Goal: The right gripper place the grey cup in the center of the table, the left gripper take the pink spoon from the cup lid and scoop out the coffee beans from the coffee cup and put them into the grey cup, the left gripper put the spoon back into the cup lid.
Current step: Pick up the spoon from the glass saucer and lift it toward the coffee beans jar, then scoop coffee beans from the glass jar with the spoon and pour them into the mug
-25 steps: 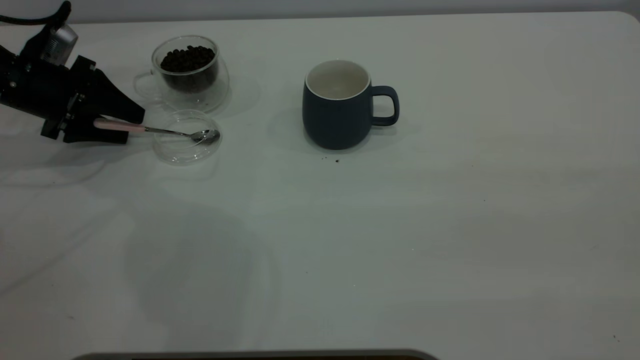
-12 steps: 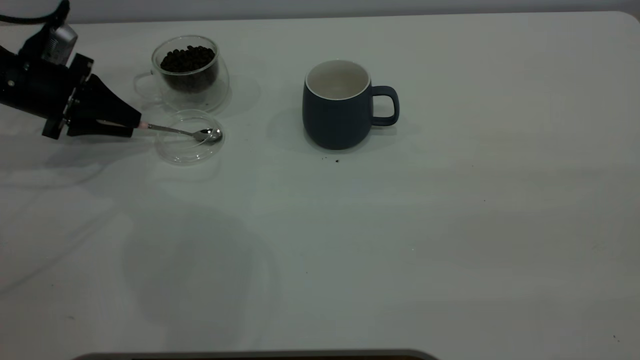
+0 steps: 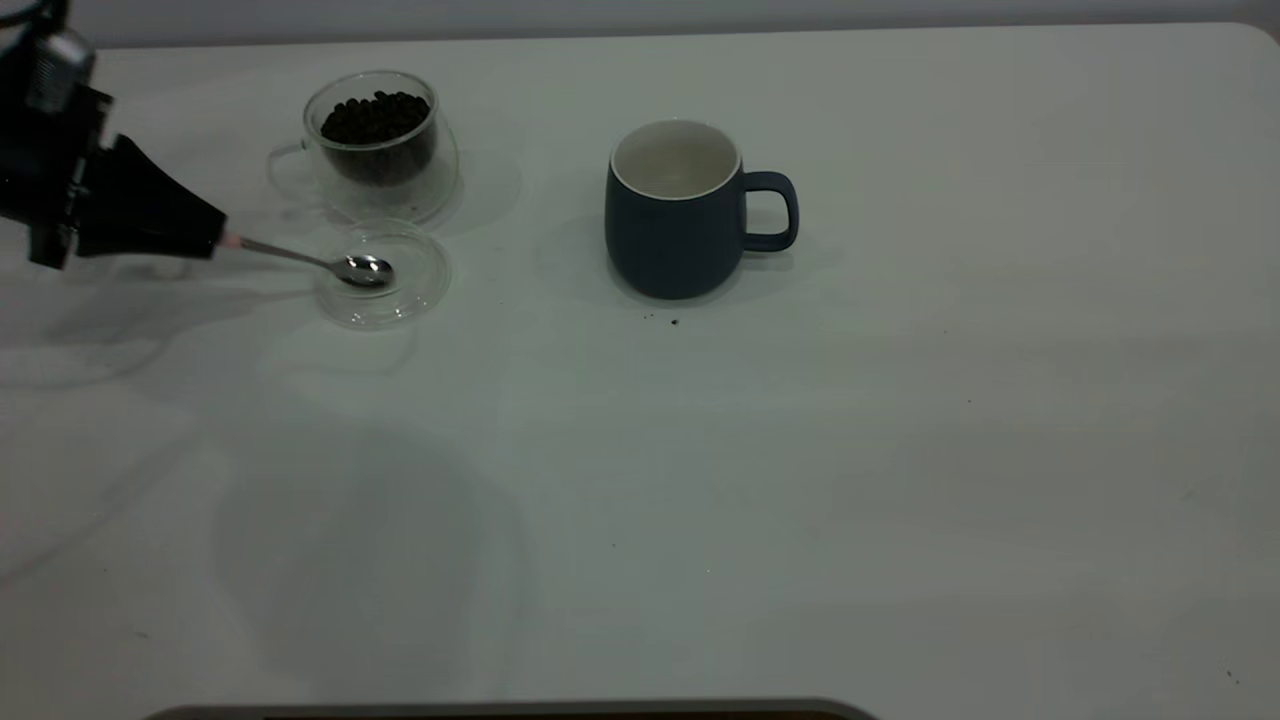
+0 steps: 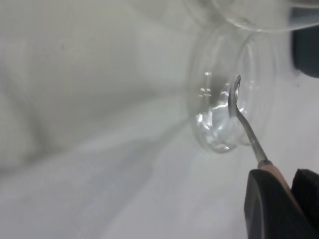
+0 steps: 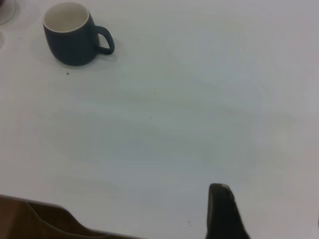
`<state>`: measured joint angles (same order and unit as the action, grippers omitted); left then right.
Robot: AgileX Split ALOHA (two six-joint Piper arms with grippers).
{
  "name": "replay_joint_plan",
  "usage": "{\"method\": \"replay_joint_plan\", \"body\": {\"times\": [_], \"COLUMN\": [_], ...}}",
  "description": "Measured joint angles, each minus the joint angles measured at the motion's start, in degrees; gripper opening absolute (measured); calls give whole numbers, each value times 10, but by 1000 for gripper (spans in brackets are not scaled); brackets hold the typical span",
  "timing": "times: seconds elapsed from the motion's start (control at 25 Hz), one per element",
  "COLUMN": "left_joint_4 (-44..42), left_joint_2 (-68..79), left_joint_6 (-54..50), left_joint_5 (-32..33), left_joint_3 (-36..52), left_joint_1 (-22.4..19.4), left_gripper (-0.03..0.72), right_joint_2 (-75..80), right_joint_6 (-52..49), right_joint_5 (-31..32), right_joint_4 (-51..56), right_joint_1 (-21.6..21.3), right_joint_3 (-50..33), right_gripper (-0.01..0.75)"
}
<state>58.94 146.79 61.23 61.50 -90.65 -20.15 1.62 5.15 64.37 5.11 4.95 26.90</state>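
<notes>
My left gripper is at the far left of the table, shut on the pale pink handle of the pink spoon. The spoon's metal bowl hangs over the left part of the clear cup lid. In the left wrist view my left gripper pinches the handle, with the pink spoon's stem over the cup lid. The clear coffee cup holds dark coffee beans just behind the lid. The grey cup stands upright near the middle, handle to the right, inside white and empty. My right gripper is open over bare table, far from the grey cup.
A few dark crumbs lie on the table just in front of the grey cup. A dark edge runs along the table's near side. The table's right half holds only tiny specks.
My left gripper has shut on the spoon's handle and drawn back to the left, lifting slightly. The spoon's bowl has slid from the lid's right side to its left side.
</notes>
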Motion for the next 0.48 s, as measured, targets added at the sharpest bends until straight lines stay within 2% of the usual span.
{"method": "replay_joint_plan", "body": {"times": [0.24,0.48], "left_joint_4": [2,24], "left_joint_2": [-30,-46], "left_joint_6": [0,-37], "left_joint_5": [44,46], "left_joint_3": [-18,-63], "left_joint_1": [-2,-2], "left_gripper": [117,117], "right_joint_2": [0,0], "right_joint_6": [0,0], "right_joint_5": [0,0], "right_joint_4": [0,0], "right_joint_1": [0,0], "right_joint_3": [0,0], "right_gripper": [483,483]}}
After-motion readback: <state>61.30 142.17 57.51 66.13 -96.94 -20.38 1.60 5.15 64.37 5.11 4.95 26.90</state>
